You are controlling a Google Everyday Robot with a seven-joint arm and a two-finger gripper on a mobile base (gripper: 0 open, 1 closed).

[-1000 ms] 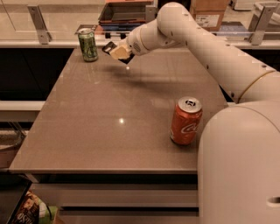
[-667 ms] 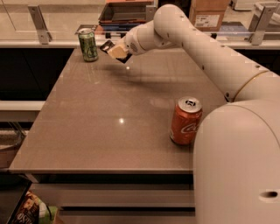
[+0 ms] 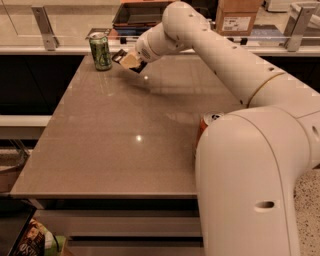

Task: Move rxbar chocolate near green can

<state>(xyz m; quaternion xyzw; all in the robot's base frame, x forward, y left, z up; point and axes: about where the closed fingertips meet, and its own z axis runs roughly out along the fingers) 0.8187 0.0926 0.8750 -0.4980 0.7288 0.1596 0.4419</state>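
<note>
The green can [image 3: 100, 51] stands upright at the table's far left corner. My gripper [image 3: 129, 61] is just right of it, a little above the table top, with a small gap between them. It is shut on the rxbar chocolate [image 3: 119, 56], a flat black bar whose ends stick out on both sides of the tan fingers [image 3: 131, 60]. The bar is tilted and held off the surface.
The brown table [image 3: 125, 140] runs toward me. A red Coca-Cola can [image 3: 209, 120] at the right is mostly hidden behind my arm [image 3: 240, 175]. A dark tray [image 3: 137, 14] and a cardboard box [image 3: 237, 17] sit on the counter behind the table.
My gripper with the bar has moved slightly left toward the green can. My arm's lower part has swung forward and now covers most of the red can.
</note>
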